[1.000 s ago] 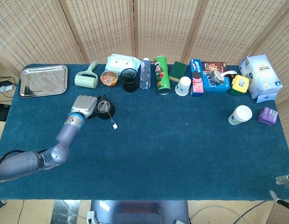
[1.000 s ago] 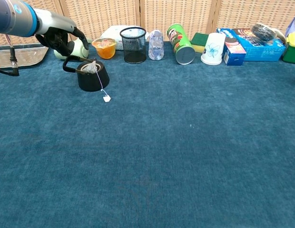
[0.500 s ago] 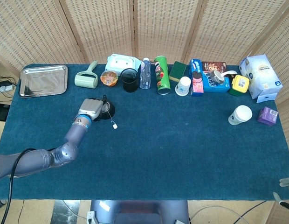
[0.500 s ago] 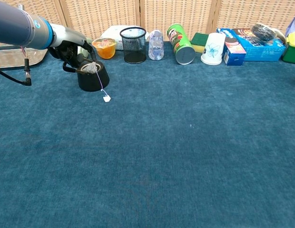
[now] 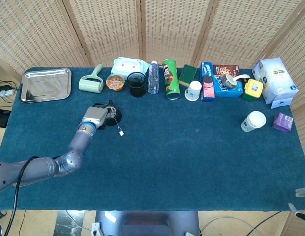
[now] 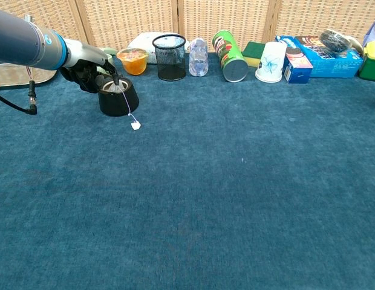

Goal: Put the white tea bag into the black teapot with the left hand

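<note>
The tea bag (image 6: 117, 89) lies in the mouth of the teapot (image 6: 119, 101) at the far left of the table (image 6: 236, 199), its string draped over the rim and its tag (image 6: 135, 125) on the cloth just near of the pot. So the drop looks all but done. The left hand (image 6: 91, 67) sits at the pot's left rim, a fingertip at the bag; I cannot tell whether the fingers are clamped on it

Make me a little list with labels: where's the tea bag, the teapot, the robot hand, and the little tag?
tea bag: white tea bag sits in the teapot's open top
teapot: black teapot, upright on the blue table
robot hand: left robot hand at the teapot's rim, over the tea bag; grip unclear
tag: string tag lies on the table beside the teapot
behind: black mesh cup, green can
</note>
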Controlling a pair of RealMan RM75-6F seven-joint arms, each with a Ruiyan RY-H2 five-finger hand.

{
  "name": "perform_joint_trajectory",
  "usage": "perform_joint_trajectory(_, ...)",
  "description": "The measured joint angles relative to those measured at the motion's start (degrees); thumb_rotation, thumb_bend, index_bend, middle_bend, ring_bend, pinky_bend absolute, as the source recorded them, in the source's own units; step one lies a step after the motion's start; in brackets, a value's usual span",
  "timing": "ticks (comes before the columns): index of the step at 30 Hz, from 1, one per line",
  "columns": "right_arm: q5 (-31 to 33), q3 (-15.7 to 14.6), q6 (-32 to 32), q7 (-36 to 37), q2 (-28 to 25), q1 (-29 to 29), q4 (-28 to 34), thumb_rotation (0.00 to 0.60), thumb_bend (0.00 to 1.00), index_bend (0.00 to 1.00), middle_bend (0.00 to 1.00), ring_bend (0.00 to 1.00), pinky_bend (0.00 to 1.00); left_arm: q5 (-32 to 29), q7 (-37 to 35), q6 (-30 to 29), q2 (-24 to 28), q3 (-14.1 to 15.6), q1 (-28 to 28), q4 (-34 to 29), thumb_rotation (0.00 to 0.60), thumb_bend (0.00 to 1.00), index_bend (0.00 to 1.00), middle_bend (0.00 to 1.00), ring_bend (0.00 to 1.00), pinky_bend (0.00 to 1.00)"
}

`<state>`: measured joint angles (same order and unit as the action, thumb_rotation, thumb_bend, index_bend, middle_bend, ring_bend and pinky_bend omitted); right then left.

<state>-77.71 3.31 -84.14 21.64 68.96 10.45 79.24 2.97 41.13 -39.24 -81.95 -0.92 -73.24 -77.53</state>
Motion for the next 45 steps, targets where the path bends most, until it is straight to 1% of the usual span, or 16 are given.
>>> perform_joint_trajectory(5, 0.07, 0.05, 0.09, 0.12, 0.04, 0.00, -0.13, 0.600, 0.28, 0.40, 0.45, 0.44, 0.33, 0.09, -0.19, -0.20, 0.65, 0.60, -0.04, -0.92, 0.600, 0.87, 0.16, 1.00, 1.00, 1.00)
perform_joint_trajectory(12, -0.07, 0.02, -0.44, 0.39, 0.07, 0.34, -0.31, 0.600, 0.28, 0.40, 0.45, 0.44, 0.33, -1.38, 0.03, 0.28, 0.32, 1.82, -0.63, -0.71, 0.600, 0.87, 0.16, 1.00, 1.00, 1.00)
perform_joint_trajectory(15, -0.08, -0.01, -0.68, 0.54, 0.04, 0.56, -0.38, 0.600, 0.27, 0.40, 0.45, 0.44, 0.33, -0.92, -0.63, 0.04, 0.37, 1.46, -0.62, -0.79, 0.600, 0.87, 0.16, 1.00, 1.00, 1.00)
perform_joint_trajectory(19, -0.34, -0.02, -0.96, 0.53, 0.06, 0.63, -0.22, 0.600, 0.27, 0.40, 0.45, 0.44, 0.33, 1.44, -2.59, -1.16, 1.55, 0.00, -0.18, -2.25, 0.600, 0.86, 0.16, 1.00, 1.00, 1.00)
perform_joint_trajectory(24, -0.77, -0.08, -1.04, 0.40, 0.10, 0.53, -0.13, 0.600, 0.28, 0.40, 0.45, 0.44, 0.33, 6.95, -6.69, -3.84, 4.33, -2.64, 1.54, -6.15, 0.600, 0.86, 0.16, 1.00, 1.00, 1.00)
perform_joint_trajectory(27, -1.27, -0.08, -1.17, 0.14, 0.09, 0.28, 0.00, 0.600, 0.28, 0.40, 0.45, 0.44, 0.33, 11.73, -10.11, -5.89, 7.05, -4.21, 3.68, -10.28, 0.600, 0.85, 0.16, 1.00, 1.00, 1.00)
perform_joint_trajectory(28, -1.32, -0.08, -1.14, 0.07, 0.07, 0.22, 0.04, 0.600, 0.27, 0.40, 0.45, 0.44, 0.33, 14.51, -11.76, -6.88, 8.43, -4.72, 5.04, -12.26, 0.600, 0.85, 0.16, 1.00, 1.00, 1.00)
perform_joint_trajectory(32, -1.76, -0.07, -1.15, -0.27, -0.09, -0.06, 0.40, 0.600, 0.28, 0.40, 0.45, 0.44, 0.33, 20.70, -15.47, -8.93, 11.48, -5.57, 8.49, -16.26, 0.600, 0.84, 0.16, 1.00, 1.00, 0.99)
perform_joint_trajectory(40, -2.31, 0.02, -1.71, -1.23, -0.68, -0.33, 1.29, 0.600, 0.28, 0.40, 0.45, 0.44, 0.33, 30.36, -21.66, -13.27, 15.99, -6.50, 15.24, -22.50, 0.600, 0.83, 0.16, 1.00, 1.00, 0.96)
perform_joint_trajectory(43, -2.46, 0.12, -1.77, -1.70, -0.98, -0.56, 1.71, 0.600, 0.27, 0.40, 0.45, 0.44, 0.33, 34.52, -23.99, -15.66, 17.36, -6.46, 18.16, -24.72, 0.600, 0.81, 0.16, 1.00, 1.00, 0.92)
perform_joint_trajectory(45, -2.67, 0.16, -1.74, -2.07, -1.17, -0.80, 2.02, 0.600, 0.27, 0.40, 0.45, 0.44, 0.33, 37.65, -25.80, -17.57, 18.24, -6.26, 20.49, -26.18, 0.600, 0.80, 0.16, 1.00, 0.96, 0.88)
